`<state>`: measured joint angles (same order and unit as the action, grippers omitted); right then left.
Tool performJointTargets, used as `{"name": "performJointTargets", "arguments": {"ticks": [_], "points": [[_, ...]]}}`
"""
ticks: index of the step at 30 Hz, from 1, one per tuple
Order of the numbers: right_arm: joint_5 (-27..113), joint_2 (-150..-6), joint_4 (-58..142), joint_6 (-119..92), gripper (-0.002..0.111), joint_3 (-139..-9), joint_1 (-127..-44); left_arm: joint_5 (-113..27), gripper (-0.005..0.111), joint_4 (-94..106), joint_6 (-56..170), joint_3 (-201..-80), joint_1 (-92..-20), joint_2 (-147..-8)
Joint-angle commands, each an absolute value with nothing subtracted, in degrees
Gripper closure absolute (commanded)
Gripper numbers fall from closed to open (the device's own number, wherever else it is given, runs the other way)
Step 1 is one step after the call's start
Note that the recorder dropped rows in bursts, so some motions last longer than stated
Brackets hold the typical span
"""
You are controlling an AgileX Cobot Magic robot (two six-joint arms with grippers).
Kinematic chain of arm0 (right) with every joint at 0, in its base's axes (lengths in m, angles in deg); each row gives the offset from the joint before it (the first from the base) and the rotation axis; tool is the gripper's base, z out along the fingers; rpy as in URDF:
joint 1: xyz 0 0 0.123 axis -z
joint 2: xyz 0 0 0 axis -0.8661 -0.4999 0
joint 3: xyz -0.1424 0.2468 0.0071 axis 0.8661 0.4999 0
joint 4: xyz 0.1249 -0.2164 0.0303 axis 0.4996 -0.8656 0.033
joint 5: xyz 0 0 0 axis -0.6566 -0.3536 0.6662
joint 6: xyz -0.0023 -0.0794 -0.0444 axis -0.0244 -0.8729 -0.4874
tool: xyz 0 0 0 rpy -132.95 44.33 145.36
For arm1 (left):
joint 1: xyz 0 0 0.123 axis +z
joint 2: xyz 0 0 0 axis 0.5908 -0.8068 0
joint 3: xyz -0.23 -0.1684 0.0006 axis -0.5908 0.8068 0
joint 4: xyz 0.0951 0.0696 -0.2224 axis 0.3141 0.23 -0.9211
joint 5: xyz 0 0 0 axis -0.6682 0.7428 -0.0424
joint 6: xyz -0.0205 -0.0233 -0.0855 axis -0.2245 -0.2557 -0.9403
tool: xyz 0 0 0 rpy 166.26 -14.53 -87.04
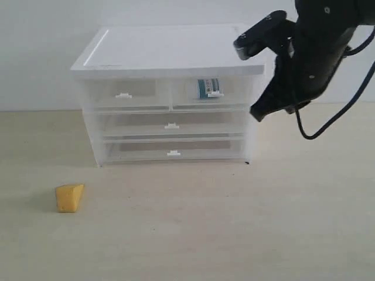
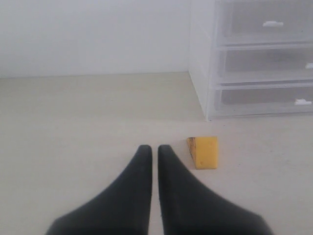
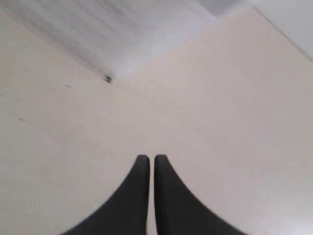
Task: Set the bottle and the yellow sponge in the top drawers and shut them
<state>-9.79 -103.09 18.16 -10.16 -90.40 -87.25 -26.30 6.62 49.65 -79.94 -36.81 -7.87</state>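
Note:
The bottle (image 1: 206, 88) shows through the translucent front of the right top drawer (image 1: 210, 92), which is pushed in. The left top drawer (image 1: 124, 94) is also pushed in and looks empty. The yellow sponge (image 1: 70, 198) lies on the table at the front left, well clear of the cabinet; the left wrist view shows the yellow sponge (image 2: 203, 152) just beside and beyond my left gripper (image 2: 154, 149), whose jaws are shut and empty. My right gripper (image 1: 259, 113) hangs raised beside the cabinet's right side, shut on nothing, as the right gripper (image 3: 148, 158) shows over bare table.
The white drawer cabinet (image 1: 170, 52) stands at the back middle, with two full-width drawers (image 1: 171, 126) below the top pair. A pale wall is behind it. The right arm and its cable (image 1: 328, 126) reach down at the upper right.

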Motion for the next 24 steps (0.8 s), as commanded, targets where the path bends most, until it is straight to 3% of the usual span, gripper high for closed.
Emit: {"name": "performJointTargets", "arguments": {"ticks": [1, 9, 12, 24], "points": [[-17.1, -100.5, 14.9, -4.3, 0.107, -90.8, -82.0, -26.5, 0.102, 6.7, 49.7, -79.7, -36.7, -7.7], [-21.6, -89.7, 27.9, -4.8, 0.107, -90.1, -64.5, -26.7, 0.102, 6.7, 49.7, -79.7, -36.7, -7.7], [-20.4, -86.1, 29.0, -5.5, 0.107, -87.1, -63.7, -26.7, 0.102, 6.7, 49.7, -79.7, -36.7, -7.7], [6.9, -55.2, 38.9, -10.0, 0.107, -60.0, -63.7, -26.5, 0.102, 6.7, 49.7, -79.7, -36.7, -7.7]]}}
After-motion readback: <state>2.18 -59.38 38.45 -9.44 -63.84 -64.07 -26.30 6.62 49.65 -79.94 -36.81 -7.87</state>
